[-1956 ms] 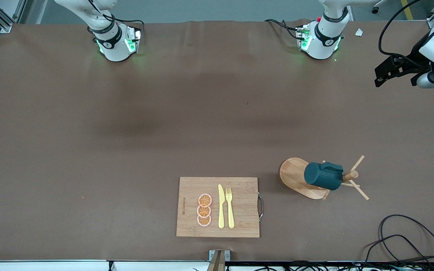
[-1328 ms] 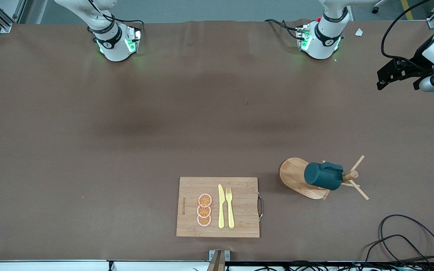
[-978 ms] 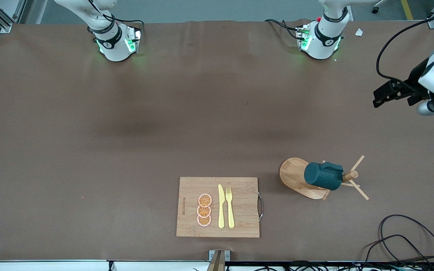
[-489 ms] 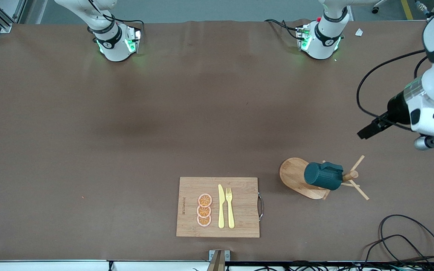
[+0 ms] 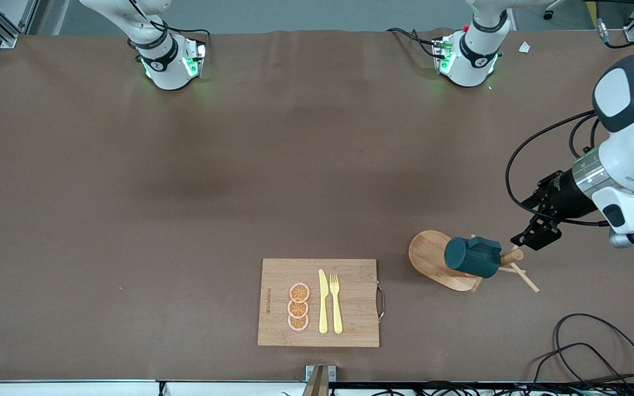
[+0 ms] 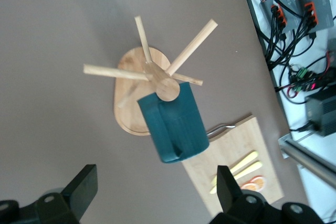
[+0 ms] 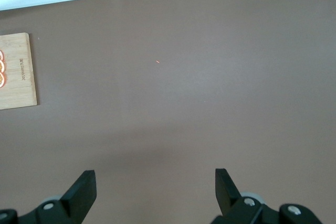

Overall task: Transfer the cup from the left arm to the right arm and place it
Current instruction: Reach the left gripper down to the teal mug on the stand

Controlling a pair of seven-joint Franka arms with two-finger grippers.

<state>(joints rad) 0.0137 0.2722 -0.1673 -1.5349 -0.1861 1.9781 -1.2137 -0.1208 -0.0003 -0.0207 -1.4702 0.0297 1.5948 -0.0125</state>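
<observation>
Task status: no stage is complete. The pick-up, the handover between arms and the placement all remain.

Nearest the front camera lies the cutting board (image 5: 318, 302) on the counter (image 5: 185, 220), carrying three orange slices (image 5: 298, 307), a yellow knife (image 5: 323, 301) and a yellow fork (image 5: 335, 302).

Slightly farther, toward the left arm's end of the counter, stands the wooden peg rack (image 5: 442, 263). The cup (image 5: 473, 257) hangs on one of its pegs, tilted, clear of both grippers.

The left gripper (image 5: 535, 235) hovers just beside the rack's pegs, jaws spread wide, holding nothing. Judged from this, the step in hand is the approach to the first grasp.

The right gripper (image 7: 152, 195) is barely visible at the edge of the front view. Its jaws are spread and empty; this arm waits.

View differences:
- The left wrist view shows the cup (image 6: 173, 127) between the two spread fingers (image 6: 81, 187), its handle turned toward the camera, and the rack's peg layout (image 6: 157, 74). The front view shows neither clearly.
- The right wrist view shows bare counter (image 7: 184, 77) and one corner of the cutting board (image 7: 18, 72); the cup is absent there.
- Only the front view shows both arm bases and the overall layout.
</observation>
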